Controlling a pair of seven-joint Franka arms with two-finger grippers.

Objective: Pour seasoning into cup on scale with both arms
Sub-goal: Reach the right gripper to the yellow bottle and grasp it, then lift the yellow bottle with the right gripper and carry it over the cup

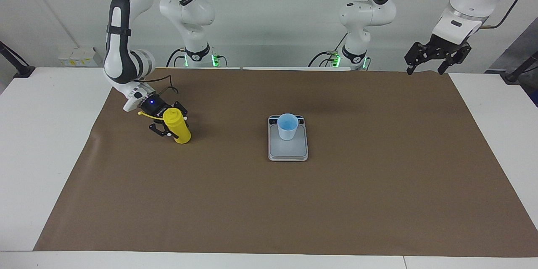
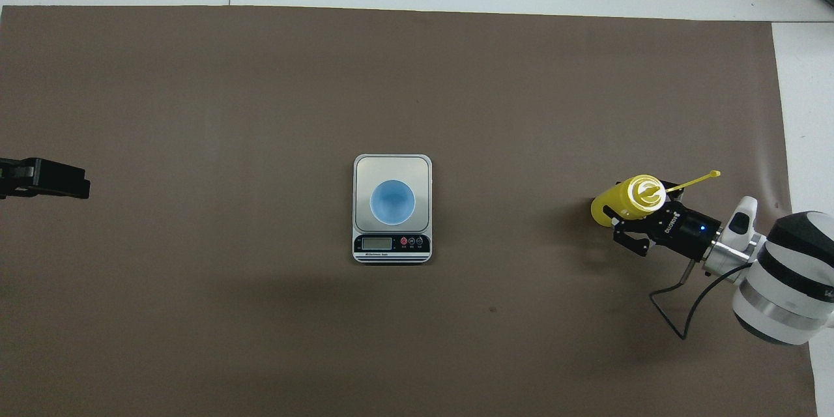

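Now the right claw is clenching the seasoning, needing a firm upright lift toward the cup, while the left claw is waiting released.

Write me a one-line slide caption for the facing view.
Right gripper closing on the yellow seasoning bottle; blue cup sits on the scale; left gripper waits open.
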